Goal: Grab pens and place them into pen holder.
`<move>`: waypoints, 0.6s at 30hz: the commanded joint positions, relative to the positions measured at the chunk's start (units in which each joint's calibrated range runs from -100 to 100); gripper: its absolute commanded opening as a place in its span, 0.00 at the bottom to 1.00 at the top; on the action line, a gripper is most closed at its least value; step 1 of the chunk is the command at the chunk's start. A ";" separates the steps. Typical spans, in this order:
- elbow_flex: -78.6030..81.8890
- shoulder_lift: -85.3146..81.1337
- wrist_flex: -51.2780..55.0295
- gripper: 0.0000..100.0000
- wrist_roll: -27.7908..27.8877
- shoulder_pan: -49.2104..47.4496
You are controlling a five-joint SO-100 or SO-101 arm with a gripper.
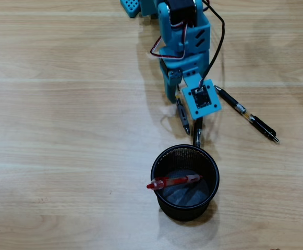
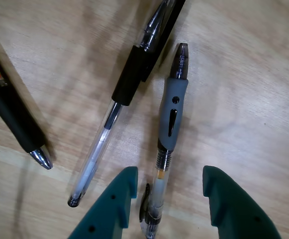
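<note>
Overhead view shows us the blue arm reaching down the wooden table toward the pen holder, a black mesh cup standing upright near the lower middle of the picture. We see the red and clear pen already inside it, lying tilted across the cup with its red tip poking over the left rim. A black and clear pen lies flat on the table to the right of the arm, apart from the cup. Two more pens peek out from under the arm's head, just above the cup's rim. From the wrist camera we see the gripper with its two teal fingers spread apart, holding nothing. The clear pen with the grey rubber section lies on the wood with its rear end between the fingers, not touched by either. Just left of it lies another black and clear pen, and the tip end of a third dark pen shows at the left edge.
</note>
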 commanded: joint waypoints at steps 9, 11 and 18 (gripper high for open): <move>-0.09 3.43 -0.06 0.16 -0.26 1.59; 0.28 4.28 0.03 0.16 0.00 2.23; 2.90 6.66 -0.88 0.16 -0.21 2.60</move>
